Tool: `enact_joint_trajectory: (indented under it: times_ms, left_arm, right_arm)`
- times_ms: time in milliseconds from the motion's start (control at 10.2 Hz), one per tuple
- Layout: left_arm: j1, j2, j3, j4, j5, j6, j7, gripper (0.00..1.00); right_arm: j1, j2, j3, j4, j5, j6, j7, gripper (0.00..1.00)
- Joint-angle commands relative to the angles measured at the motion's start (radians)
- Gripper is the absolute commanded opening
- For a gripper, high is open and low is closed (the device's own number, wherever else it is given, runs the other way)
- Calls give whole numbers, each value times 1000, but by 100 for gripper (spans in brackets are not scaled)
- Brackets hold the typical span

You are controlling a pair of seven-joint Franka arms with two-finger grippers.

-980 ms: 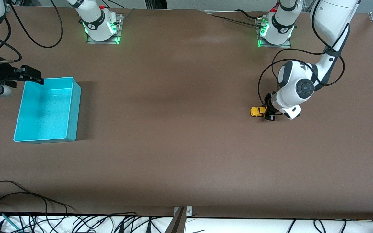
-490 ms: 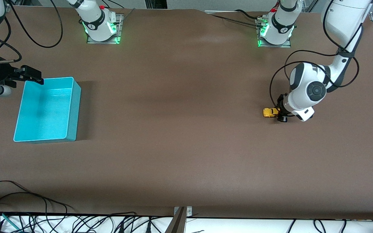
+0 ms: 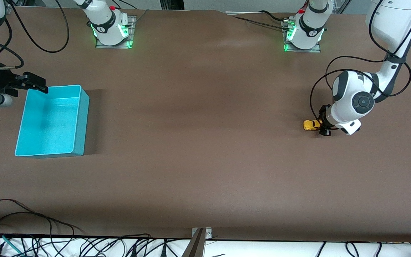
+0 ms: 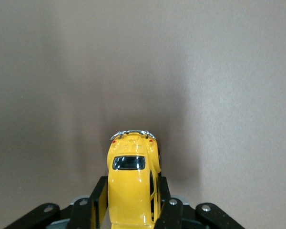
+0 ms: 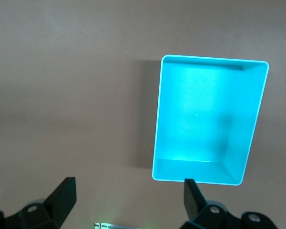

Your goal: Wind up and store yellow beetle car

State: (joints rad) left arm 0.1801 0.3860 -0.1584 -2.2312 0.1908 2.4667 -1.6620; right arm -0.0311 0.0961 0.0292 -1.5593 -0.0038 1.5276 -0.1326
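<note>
While right tool (image 3: 36,84) waits wide by bin (image 3: 50,121), left tool (image 3: 322,125), clamping yellow beetle car (image 3: 311,125), dragged it toward left arm's table end.

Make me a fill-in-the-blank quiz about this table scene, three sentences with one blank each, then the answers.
1. The left gripper is shut on the small toy beetle car, whose body colour is ____.
2. The open-topped teal plastic bin on the brown table has ____ inside it.
3. The right gripper, over the table beside the bin, waits with its fingers ____.

Missing words: yellow; nothing; open
</note>
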Motion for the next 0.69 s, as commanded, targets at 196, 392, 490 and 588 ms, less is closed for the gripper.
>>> enact_joint_trajectory:
  times_ms: [196,392,490,588]
  left_arm:
    - [51,151,16,64,101,83,33,0]
    - [55,151,16,64,101,81,33,0]
    - [56,151,16,64,101,81,31,0]
    - [56,148,16,65,101,81,31,0]
  right_arm:
    - [-3,-4,-3,1,13,-7,-19,100]
    - [-3,-4,-3,1,13,-7,-19,100]
    - [-3,-4,-3,1,13,-7,-19,100]
    - [-3,-3,-3,1,13,-7,-18,100]
